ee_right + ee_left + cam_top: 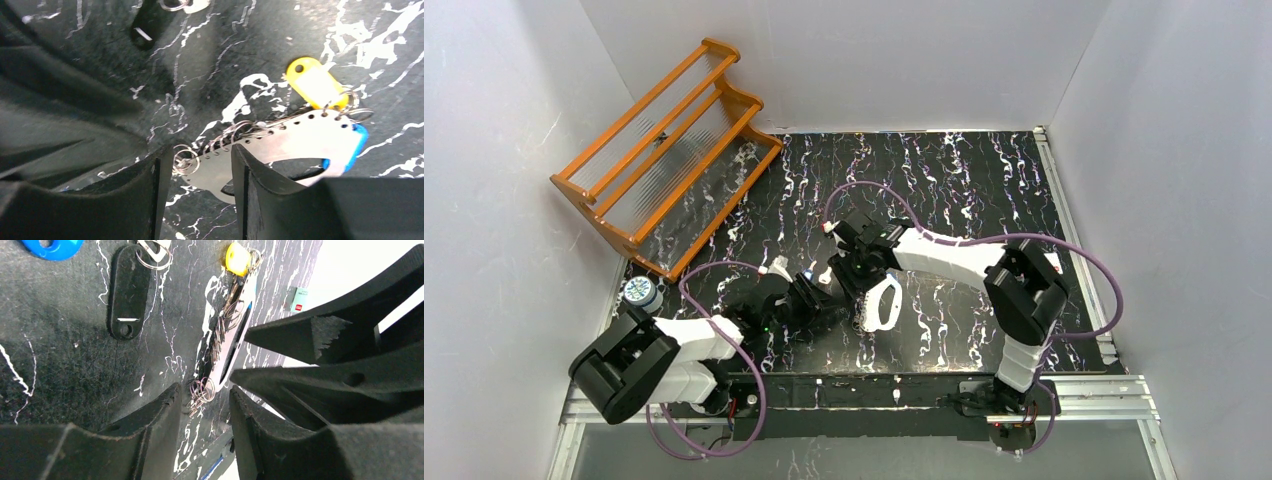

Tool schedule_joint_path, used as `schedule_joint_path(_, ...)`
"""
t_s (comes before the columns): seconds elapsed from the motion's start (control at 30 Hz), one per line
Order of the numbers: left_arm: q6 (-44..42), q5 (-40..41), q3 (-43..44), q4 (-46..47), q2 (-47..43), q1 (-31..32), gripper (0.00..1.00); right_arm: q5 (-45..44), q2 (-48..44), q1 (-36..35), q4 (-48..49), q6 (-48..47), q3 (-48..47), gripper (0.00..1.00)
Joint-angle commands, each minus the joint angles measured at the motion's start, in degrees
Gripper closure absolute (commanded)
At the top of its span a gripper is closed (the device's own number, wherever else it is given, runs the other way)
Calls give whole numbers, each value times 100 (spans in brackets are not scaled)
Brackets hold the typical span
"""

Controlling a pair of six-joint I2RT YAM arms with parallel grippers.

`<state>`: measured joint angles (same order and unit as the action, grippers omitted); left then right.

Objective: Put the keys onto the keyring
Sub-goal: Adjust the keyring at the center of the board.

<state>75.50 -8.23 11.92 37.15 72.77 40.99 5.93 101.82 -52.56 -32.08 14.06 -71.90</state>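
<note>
The white keyring point(882, 303) lies flat on the black marbled mat. In the right wrist view it point(300, 137) is a white plate with a row of holes holding several wire rings point(187, 160); a yellow key point(317, 85) and a blue key point(357, 145) hang at its far end. My right gripper point(197, 170) is open, its fingers astride the keyring's near end. My left gripper point(205, 400) is open just before the keyring's point(235, 335) tip and wire rings. A black key point(128, 290) and another blue key point(52, 246) lie loose on the mat beyond.
An orange wooden rack point(669, 150) stands at the back left. A small round tin point(638, 292) sits by the left arm. A small white card with a red mark point(298, 299) lies beyond the keyring. The two grippers point(834, 282) are close together.
</note>
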Motion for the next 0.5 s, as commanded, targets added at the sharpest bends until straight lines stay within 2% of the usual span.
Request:
schedule_joint_path(0.0, 10, 229, -52, -438, -404, -30, 63, -1000, 231, -94, -458, -11, -425, 47)
schedule_joint_path(0.27, -689, 452, 439, -1695, -831, -30, 63, -1485, 175, -78, -378, 192, -371, 57)
schedule_joint_path(0.47, -1477, 392, 1110, -2348, -522, -33, 63, -898, -174, 220, -107, 325, -56, 57)
